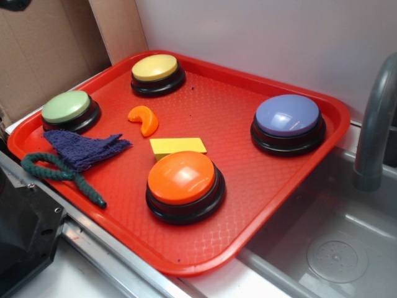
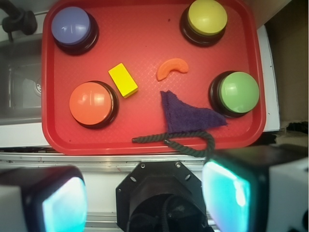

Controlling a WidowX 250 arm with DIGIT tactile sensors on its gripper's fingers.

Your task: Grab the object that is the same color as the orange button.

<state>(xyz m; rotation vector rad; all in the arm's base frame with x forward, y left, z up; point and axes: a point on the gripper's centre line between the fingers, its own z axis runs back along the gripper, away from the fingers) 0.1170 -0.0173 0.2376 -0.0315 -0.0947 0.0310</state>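
No legible writing — orange slice (image 1: 144, 120) near orange button (image 1: 184, 185).

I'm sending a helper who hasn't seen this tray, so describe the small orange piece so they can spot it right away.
Start at the red tray holding four big round buttons. Between the yellow button and the orange button lies the orange crescent, just behind a yellow block. It is the only curved, slice-shaped piece, far smaller than any button.

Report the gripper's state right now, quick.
Gripper: open and empty, above the near edge of the red tray, well short of the orange crescent piece.
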